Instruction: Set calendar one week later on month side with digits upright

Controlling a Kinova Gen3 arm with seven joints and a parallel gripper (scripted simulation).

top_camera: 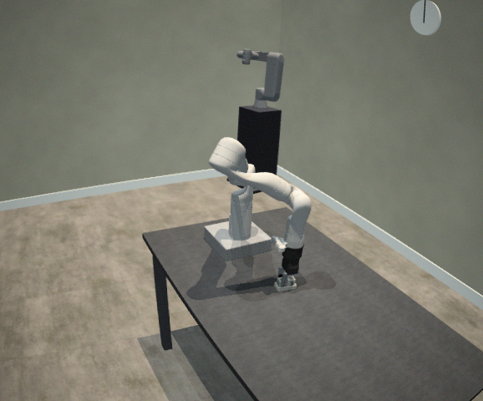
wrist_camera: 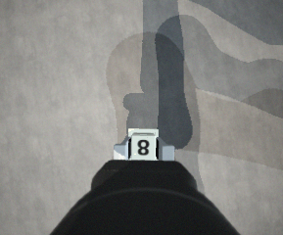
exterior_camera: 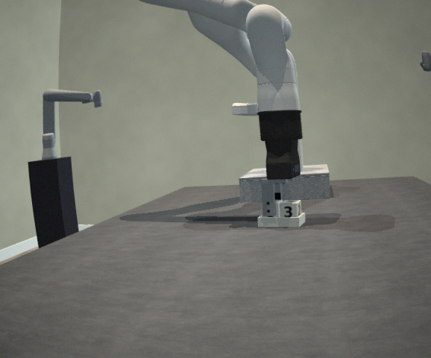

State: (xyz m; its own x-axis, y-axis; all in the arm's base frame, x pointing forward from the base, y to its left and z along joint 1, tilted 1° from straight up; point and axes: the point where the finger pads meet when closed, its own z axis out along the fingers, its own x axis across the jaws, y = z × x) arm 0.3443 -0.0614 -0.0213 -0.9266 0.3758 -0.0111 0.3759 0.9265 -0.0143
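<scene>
A small white tray (exterior_camera: 281,222) (top_camera: 285,286) lies flat on the dark table, in front of the arm's base. Two white cubes stand in it side by side. The right cube (exterior_camera: 289,210) shows an upright 3 toward the exterior camera. My gripper (exterior_camera: 269,206) (top_camera: 286,278) (wrist_camera: 143,144) points straight down with its fingers around the left cube (wrist_camera: 143,147), which shows an 8 on top in the wrist view. That cube sits low in the tray. One finger hides its front face in the exterior view. The month's name cannot be seen.
The arm's grey base block (exterior_camera: 285,185) (top_camera: 237,243) stands just behind the tray. Two black pedestals with small arms (exterior_camera: 51,196) (top_camera: 259,138) stand off the table. The table edge (top_camera: 181,297) runs along the left.
</scene>
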